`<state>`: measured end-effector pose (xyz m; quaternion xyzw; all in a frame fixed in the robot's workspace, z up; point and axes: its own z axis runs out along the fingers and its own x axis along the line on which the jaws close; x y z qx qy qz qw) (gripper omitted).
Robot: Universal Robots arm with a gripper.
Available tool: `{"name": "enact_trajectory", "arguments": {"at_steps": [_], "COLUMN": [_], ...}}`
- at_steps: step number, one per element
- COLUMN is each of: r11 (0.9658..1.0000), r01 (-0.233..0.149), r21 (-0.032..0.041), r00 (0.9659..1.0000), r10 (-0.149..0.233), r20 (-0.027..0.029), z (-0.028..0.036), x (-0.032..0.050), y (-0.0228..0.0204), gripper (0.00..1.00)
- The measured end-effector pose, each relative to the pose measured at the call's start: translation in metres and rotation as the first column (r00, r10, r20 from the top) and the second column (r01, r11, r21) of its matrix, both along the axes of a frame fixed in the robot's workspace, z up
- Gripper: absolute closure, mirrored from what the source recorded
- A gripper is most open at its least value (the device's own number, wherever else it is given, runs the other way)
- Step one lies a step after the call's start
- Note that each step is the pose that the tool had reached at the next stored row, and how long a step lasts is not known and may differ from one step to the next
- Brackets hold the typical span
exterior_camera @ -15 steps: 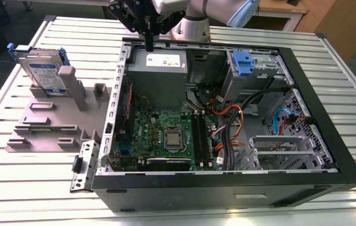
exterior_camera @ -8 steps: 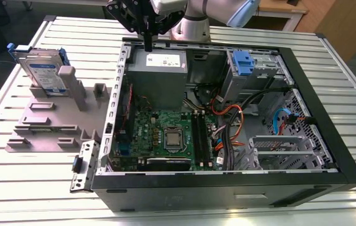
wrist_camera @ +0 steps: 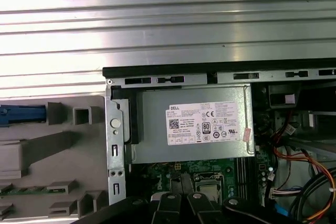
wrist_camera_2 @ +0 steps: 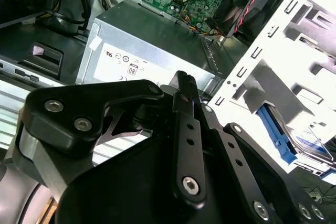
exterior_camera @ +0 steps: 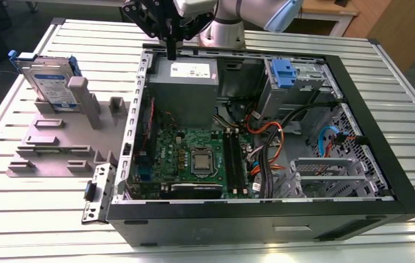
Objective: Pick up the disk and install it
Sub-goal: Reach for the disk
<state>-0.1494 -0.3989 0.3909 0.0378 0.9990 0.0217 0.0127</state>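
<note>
Currently the gripper (exterior_camera: 171, 55), closed and empty, hangs over the computer case's (exterior_camera: 251, 211) edge, while the disk (exterior_camera: 46, 82) stands upright in a rack (exterior_camera: 53, 139) by the table's (exterior_camera: 17, 219) corner, likely rigid, weighty, fragile, best pinched across its blue-framed sides.

On my one slatted worktop (exterior_camera: 32, 230) I count one open computer case (exterior_camera: 266, 222) and one grey holder (exterior_camera: 61, 145). There is one disk (exterior_camera: 50, 82). Inside the case I count one grey power supply box (exterior_camera: 185, 82), one green motherboard (exterior_camera: 185, 156) with one processor socket (exterior_camera: 201, 161), and one blue latch piece (exterior_camera: 283, 74). The cables are too tangled to count. I have one pincer (exterior_camera: 171, 53).
</note>
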Motion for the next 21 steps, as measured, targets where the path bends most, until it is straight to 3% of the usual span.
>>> {"name": "enact_trajectory", "arguments": {"at_steps": [21], "r11": [1.0], "r01": [0.0], "r21": [-0.0001], "r00": [1.0], "r10": [0.0], "r20": [-0.0015], "z": [-0.0014], "x": [-0.0111], "y": [0.0], "gripper": [0.89]}}
